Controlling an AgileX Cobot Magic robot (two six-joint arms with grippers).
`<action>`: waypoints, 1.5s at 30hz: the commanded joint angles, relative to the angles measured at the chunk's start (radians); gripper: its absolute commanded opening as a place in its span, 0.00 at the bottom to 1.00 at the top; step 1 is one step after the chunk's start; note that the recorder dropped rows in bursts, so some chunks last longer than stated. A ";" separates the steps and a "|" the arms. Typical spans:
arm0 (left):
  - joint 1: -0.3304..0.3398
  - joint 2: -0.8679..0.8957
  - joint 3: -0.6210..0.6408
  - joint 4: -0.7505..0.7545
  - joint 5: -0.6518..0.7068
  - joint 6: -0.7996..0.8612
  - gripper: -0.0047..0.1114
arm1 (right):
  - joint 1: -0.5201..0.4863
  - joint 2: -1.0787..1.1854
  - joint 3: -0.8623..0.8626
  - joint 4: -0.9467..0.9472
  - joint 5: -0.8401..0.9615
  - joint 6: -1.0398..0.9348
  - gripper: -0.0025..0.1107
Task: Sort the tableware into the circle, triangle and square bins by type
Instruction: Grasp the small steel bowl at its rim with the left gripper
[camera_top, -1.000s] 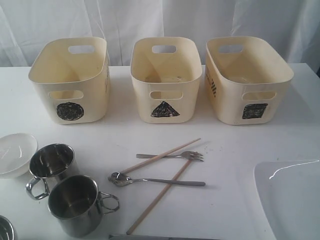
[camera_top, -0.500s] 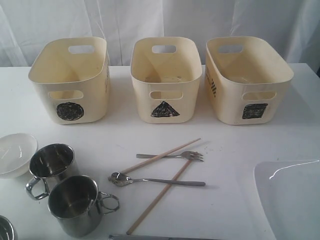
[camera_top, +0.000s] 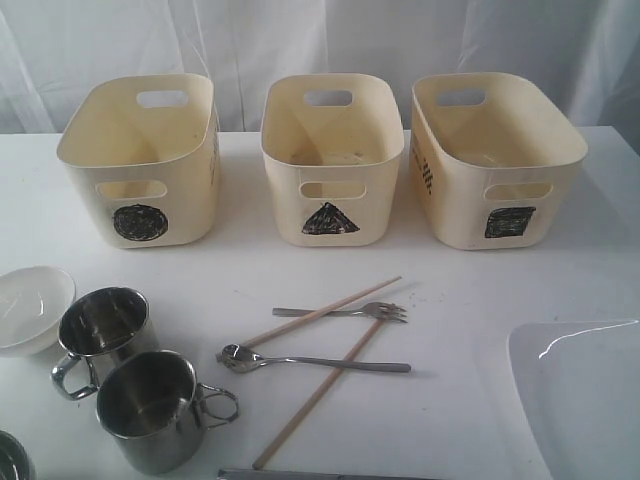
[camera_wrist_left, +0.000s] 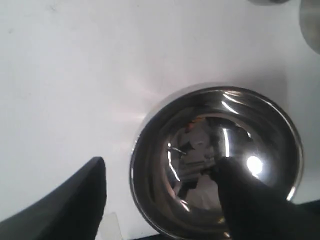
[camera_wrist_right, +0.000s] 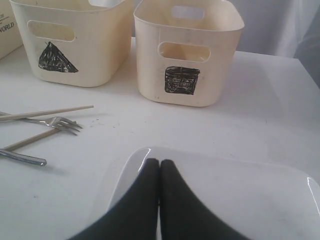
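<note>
Left gripper (camera_wrist_left: 160, 165), jaws spread, straddles the rim of a shiny steel bowl (camera_wrist_left: 200, 125) at the counter's (camera_top: 450, 290) near-left corner. One finger appears to be inside, one outside. A sound grasp likely means seating the wall deep before closing, then lifting straight. Right gripper (camera_wrist_right: 159, 165), jaws pressed together, hangs over the white plate (camera_wrist_right: 240, 190), near right. The three bins (camera_top: 380, 200) line the far side.

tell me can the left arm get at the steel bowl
Probably yes: the left gripper is open at the steel bowl, one finger outside its rim, one over the inside, nothing between.
</note>
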 joint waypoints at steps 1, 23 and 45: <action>-0.005 -0.003 0.076 0.020 -0.103 -0.001 0.61 | -0.006 -0.006 0.002 -0.004 -0.003 0.000 0.02; -0.005 -0.001 0.221 -0.009 -0.335 0.094 0.44 | -0.005 -0.006 0.002 -0.002 -0.003 0.000 0.02; -0.005 0.061 0.223 -0.072 -0.335 0.094 0.11 | -0.005 -0.006 0.002 -0.002 -0.003 0.000 0.02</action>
